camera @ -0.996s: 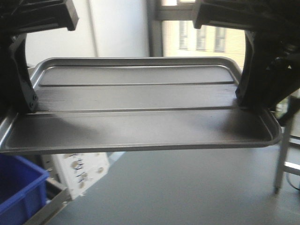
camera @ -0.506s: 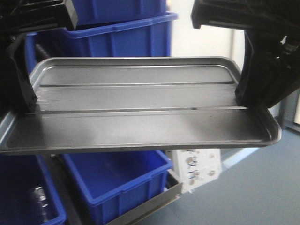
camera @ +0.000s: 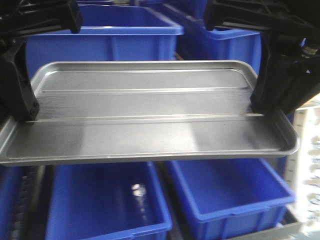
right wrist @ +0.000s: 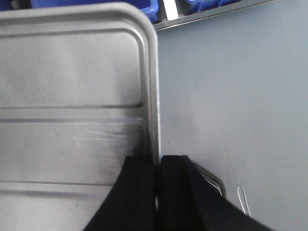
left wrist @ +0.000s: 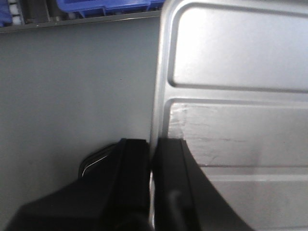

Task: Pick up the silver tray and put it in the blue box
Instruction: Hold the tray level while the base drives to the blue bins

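The silver tray (camera: 150,110) hangs level in the air, held by its two short ends. My left gripper (camera: 27,112) is shut on the left rim and my right gripper (camera: 257,107) is shut on the right rim. In the left wrist view the black fingers (left wrist: 134,163) pinch the tray (left wrist: 231,72) edge at the left gripper (left wrist: 151,144). The right wrist view shows the right gripper (right wrist: 158,161) clamped on the tray (right wrist: 72,72) rim. An open blue box (camera: 105,200) sits below the tray in the front view, with another (camera: 235,195) beside it.
More blue boxes (camera: 125,35) stand on a higher level behind the tray, filling the front view. A grey shelf edge (camera: 280,231) runs under the lower right box. Grey floor (left wrist: 72,96) lies beneath both wrists, with a thin wire loop (right wrist: 243,199) on it.
The scene behind the tray has swung from a window and bare floor to rows of blue boxes, now larger and closer. Both grippers hold the tray as before.
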Robot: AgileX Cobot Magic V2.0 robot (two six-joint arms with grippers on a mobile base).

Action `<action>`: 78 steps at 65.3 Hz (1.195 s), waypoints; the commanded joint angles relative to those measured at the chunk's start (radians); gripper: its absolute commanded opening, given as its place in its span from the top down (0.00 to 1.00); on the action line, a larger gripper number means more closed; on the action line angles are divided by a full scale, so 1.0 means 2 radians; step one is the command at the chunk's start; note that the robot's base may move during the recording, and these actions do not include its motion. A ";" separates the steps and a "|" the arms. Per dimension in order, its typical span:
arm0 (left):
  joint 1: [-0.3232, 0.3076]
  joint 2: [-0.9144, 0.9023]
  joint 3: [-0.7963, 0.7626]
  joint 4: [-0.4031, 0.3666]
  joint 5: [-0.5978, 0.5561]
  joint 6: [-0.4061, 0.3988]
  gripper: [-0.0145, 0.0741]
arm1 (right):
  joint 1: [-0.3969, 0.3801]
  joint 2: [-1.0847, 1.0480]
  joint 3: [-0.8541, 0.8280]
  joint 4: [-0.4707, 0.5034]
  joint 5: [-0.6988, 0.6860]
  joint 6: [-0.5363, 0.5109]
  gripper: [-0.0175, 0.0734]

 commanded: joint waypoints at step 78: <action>-0.002 -0.014 -0.012 0.011 -0.003 -0.002 0.85 | -0.001 -0.014 -0.013 -0.019 -0.012 0.000 0.74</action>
